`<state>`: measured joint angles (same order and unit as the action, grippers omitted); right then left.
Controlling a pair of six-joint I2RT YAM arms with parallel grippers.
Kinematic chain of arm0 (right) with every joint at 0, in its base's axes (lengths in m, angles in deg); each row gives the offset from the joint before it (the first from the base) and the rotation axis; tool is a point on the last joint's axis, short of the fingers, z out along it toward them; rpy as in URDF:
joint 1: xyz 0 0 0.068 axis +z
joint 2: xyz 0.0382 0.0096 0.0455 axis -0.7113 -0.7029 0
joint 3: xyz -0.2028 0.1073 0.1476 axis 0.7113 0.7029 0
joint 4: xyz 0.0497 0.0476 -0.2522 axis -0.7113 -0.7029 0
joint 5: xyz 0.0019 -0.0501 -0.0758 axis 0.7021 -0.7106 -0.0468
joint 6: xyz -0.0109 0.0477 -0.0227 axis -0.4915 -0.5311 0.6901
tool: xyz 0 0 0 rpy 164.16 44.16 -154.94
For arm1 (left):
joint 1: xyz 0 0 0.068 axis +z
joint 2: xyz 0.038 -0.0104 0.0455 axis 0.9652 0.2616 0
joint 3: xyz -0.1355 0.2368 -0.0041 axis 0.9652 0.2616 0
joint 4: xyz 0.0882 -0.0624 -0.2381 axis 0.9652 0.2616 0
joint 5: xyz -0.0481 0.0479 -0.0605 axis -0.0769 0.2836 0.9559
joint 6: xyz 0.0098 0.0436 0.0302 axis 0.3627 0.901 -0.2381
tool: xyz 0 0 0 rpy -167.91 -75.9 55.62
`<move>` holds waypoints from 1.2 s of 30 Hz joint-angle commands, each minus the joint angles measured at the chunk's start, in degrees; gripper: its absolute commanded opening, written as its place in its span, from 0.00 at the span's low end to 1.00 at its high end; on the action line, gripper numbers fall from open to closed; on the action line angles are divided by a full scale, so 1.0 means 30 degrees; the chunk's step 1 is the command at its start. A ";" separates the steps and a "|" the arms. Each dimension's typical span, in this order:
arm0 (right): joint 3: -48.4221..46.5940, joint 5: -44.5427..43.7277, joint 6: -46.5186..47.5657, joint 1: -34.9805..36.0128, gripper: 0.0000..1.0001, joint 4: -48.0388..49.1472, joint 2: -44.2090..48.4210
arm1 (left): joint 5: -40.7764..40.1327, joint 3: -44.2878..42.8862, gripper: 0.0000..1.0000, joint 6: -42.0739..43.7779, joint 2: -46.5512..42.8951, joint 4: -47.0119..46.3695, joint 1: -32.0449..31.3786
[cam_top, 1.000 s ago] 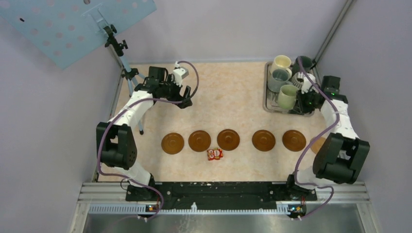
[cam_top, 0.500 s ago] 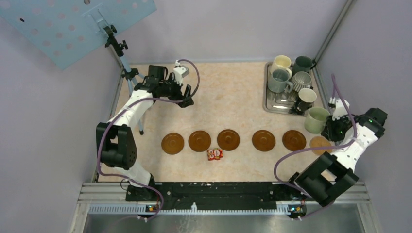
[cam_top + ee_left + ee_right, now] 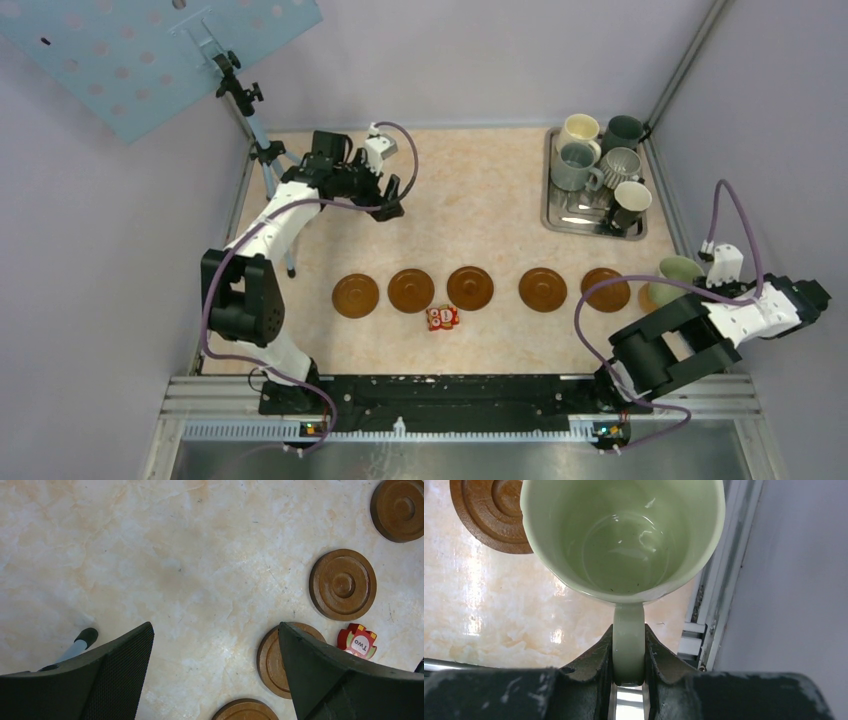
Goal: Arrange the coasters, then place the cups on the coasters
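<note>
Five brown coasters lie in a row, from the left one to one at the right. A sixth coaster peeks out at the far right under the pale green cup. My right gripper is shut on that cup's handle, and the cup is upright and empty. I cannot tell whether it rests on the coaster. Several other cups stand on the metal tray, among them a cream cup and a blue-grey cup. My left gripper hovers open over bare table at the back left, holding nothing.
A small red-and-white toy block lies just in front of the coaster row. A tripod with a blue perforated panel stands at the back left. The table's right rail runs close beside the held cup.
My right arm has carried the pale green cup from the tray forward and to the right, over the rightmost coaster. The left gripper has shifted slightly right, still open.
</note>
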<state>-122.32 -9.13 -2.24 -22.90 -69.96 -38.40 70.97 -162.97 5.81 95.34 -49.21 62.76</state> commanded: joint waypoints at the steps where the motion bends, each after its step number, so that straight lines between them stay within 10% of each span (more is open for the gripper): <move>1: 0.0822 0.2495 0.1308 -0.0128 0.00 0.1054 0.0418 | 0.0090 -0.1090 0.99 0.0642 0.0302 0.0312 -0.0181; 36: 0.2506 0.1674 0.2511 -0.0188 0.00 0.4055 -0.1367 | -0.0857 -0.2573 0.99 0.1479 0.1002 0.1256 -0.0864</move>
<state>-114.61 -5.66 1.45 -23.08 -58.33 -41.70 68.17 -168.72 9.28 98.29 -45.21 60.46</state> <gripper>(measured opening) 0.178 0.987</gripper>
